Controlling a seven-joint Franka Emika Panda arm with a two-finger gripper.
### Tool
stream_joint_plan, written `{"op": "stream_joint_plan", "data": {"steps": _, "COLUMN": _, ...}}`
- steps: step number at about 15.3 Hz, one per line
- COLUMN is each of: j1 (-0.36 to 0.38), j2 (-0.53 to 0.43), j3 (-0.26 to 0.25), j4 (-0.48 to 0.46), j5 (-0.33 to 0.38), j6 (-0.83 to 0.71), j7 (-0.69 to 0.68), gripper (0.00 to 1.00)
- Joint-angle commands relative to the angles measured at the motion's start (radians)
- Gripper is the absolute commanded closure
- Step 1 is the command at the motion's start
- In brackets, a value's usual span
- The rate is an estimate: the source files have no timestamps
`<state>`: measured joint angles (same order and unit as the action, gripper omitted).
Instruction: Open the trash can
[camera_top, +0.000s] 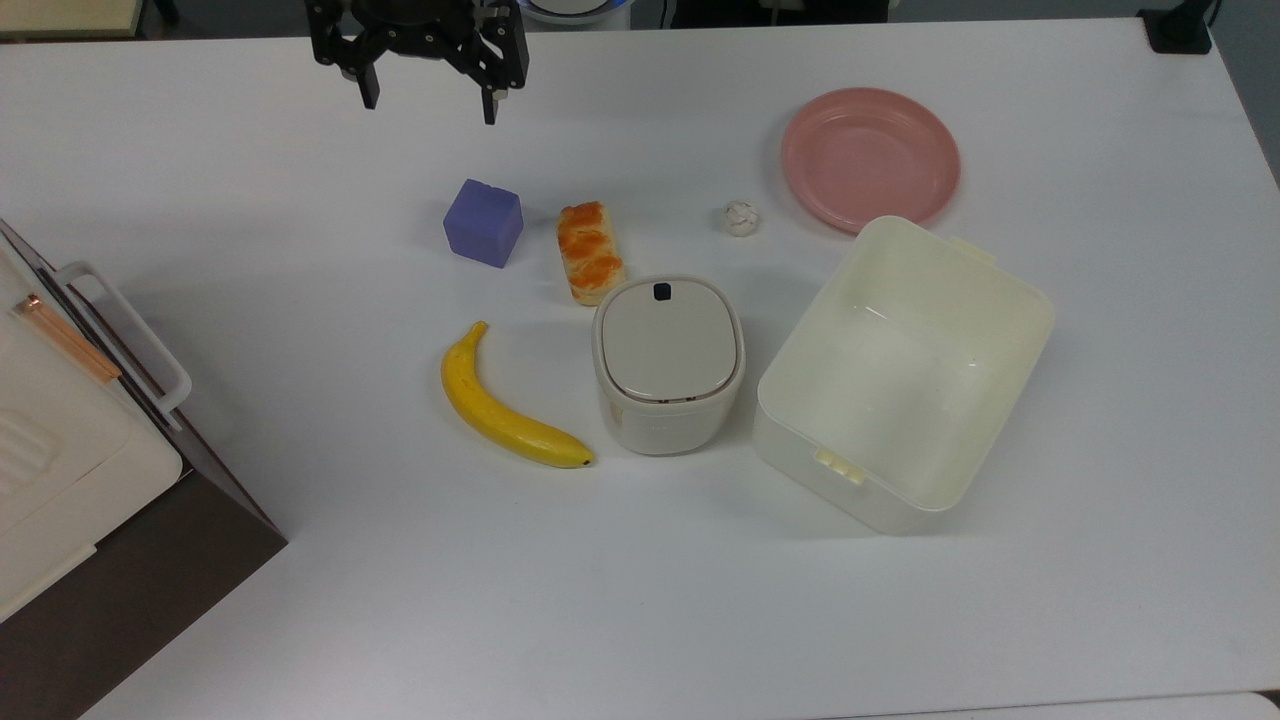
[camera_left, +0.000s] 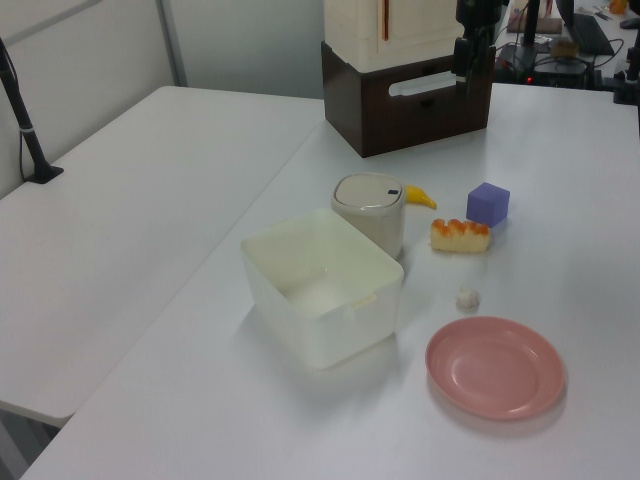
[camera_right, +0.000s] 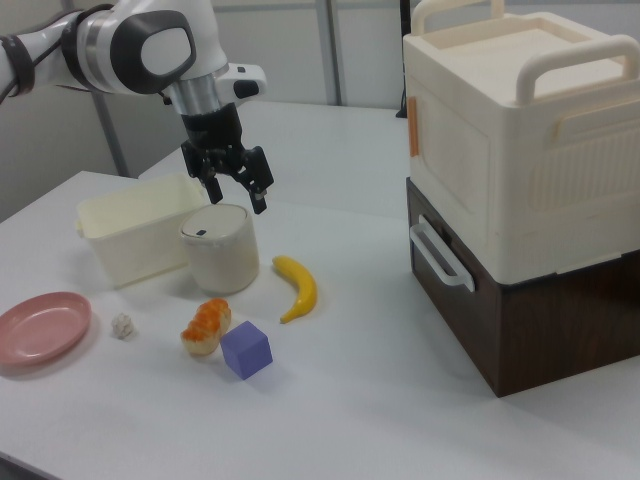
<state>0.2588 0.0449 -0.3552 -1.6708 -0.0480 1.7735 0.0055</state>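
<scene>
The trash can (camera_top: 668, 365) is a small cream bin standing mid-table, its flat greyish lid (camera_top: 668, 340) down and flush. A black square button (camera_top: 662, 291) sits at the lid's far edge in the top view. It also appears in the left view (camera_left: 370, 210) and the right view (camera_right: 218, 245). My gripper (camera_top: 430, 105) hangs open and empty well above the table, toward the top view's upper left of the trash can. In the right view my gripper (camera_right: 237, 195) hovers high up and nearer the camera than the bin.
A banana (camera_top: 505, 405), a purple cube (camera_top: 484, 222) and a bread piece (camera_top: 590, 250) lie close to the bin. A large lidless cream tub (camera_top: 890, 380) stands beside it, with a pink plate (camera_top: 870, 158) and a small white ball (camera_top: 741, 218). A white-and-brown cabinet (camera_top: 80, 480) occupies the top view's left edge.
</scene>
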Motion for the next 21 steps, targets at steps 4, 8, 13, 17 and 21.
{"op": "stream_joint_plan", "data": {"steps": 4, "j1": -0.009, "j2": 0.001, "j3": 0.001, "j4": 0.022, "j5": 0.045, "j6": -0.031, "j7": -0.025, "gripper": 0.0}}
{"op": "stream_joint_plan", "data": {"steps": 8, "j1": -0.009, "j2": 0.003, "j3": 0.004, "j4": 0.02, "j5": 0.046, "j6": -0.031, "j7": -0.022, "gripper": 0.0}}
{"op": "stream_joint_plan", "data": {"steps": 13, "j1": -0.009, "j2": 0.004, "j3": 0.004, "j4": 0.02, "j5": 0.063, "j6": -0.029, "j7": -0.03, "gripper": 0.0}}
{"op": "stream_joint_plan", "data": {"steps": 17, "j1": -0.009, "j2": 0.004, "j3": 0.004, "j4": 0.02, "j5": 0.063, "j6": -0.029, "j7": -0.032, "gripper": 0.0}}
{"op": "stream_joint_plan", "data": {"steps": 21, "j1": -0.009, "j2": 0.007, "j3": 0.005, "j4": 0.019, "j5": 0.063, "j6": -0.028, "j7": -0.032, "gripper": 0.01}}
